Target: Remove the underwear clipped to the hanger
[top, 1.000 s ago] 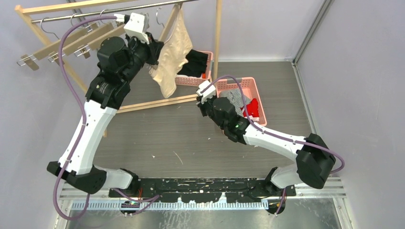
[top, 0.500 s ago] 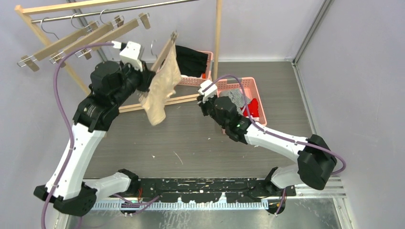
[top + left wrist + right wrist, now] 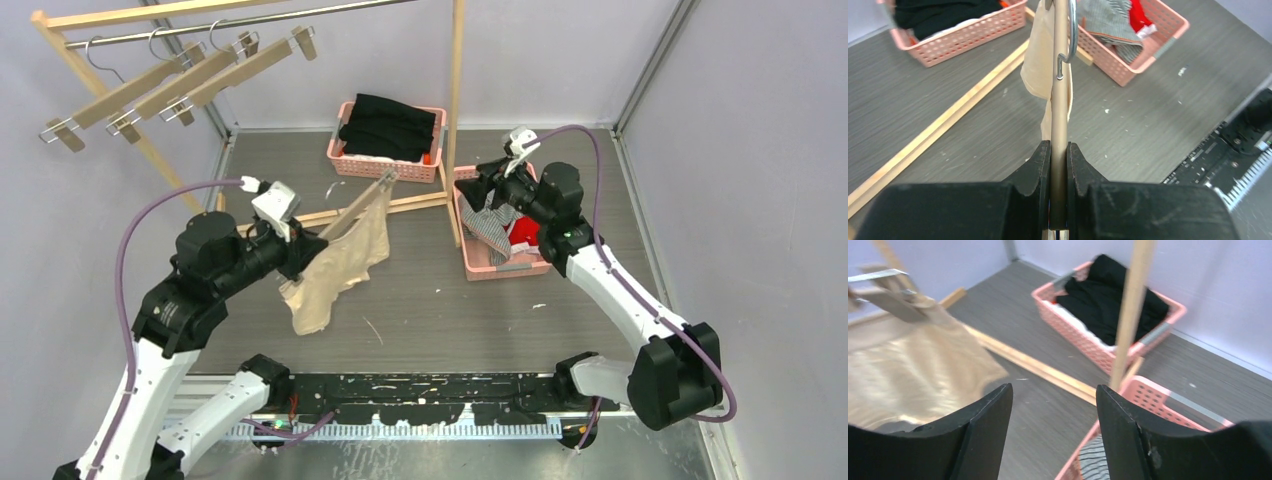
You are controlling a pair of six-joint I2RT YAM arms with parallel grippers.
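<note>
Hanger (image 3: 1060, 90) pinched in left gripper (image 3: 1059, 165) | long axis ran toward upper right in top view | beige underwear (image 3: 335, 275) hung from it | right gripper (image 3: 492, 183) spread (free, well apart)

The grey table (image 3: 430, 300) carries a far pink basket (image 3: 386, 171), a nearer pink basket (image 3: 498, 270) and a wooden rail (image 3: 416, 203).
</note>
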